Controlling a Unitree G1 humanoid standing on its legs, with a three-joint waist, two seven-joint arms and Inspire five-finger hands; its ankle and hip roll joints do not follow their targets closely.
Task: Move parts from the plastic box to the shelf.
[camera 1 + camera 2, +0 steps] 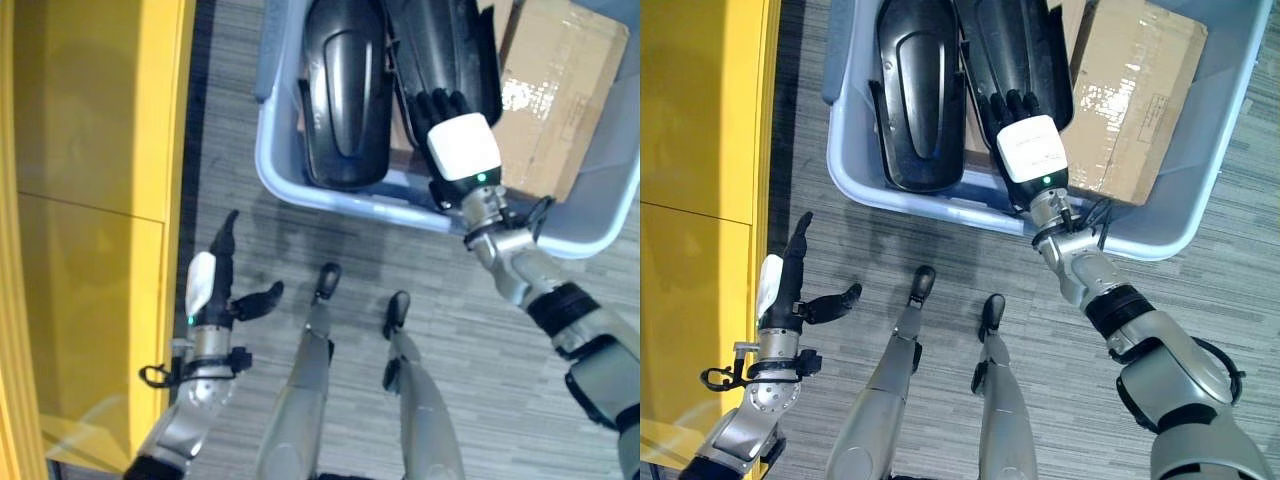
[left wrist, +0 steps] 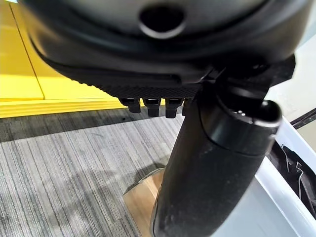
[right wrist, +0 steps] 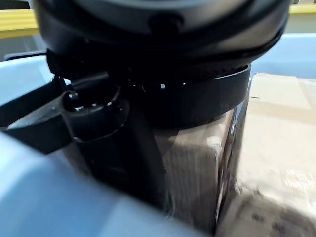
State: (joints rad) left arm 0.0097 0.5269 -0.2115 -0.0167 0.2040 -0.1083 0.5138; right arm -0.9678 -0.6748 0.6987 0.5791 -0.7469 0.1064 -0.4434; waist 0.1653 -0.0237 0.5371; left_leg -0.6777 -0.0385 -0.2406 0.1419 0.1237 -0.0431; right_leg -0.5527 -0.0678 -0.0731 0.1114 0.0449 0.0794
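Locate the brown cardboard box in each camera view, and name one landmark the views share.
Left eye view: cardboard box upper right, inside the pale blue plastic box.
Right eye view: box upper centre-right.
Left wrist view: I cannot make it out.
Right wrist view: box beside the black part.
Shared landmark: the plastic box.

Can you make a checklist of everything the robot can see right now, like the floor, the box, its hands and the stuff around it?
Surface: grey striped carpet floor.
Job's things: pale blue plastic box on the floor, holding two black moulded parts side by side.
Clutter: cardboard box inside the plastic box, beside the parts.
Hands: right hand reaches into the box, fingers on the second black part; left hand open above the floor.
Cables: black loops on the robot's own arms.
Surroundings: yellow shelf on the robot's left.
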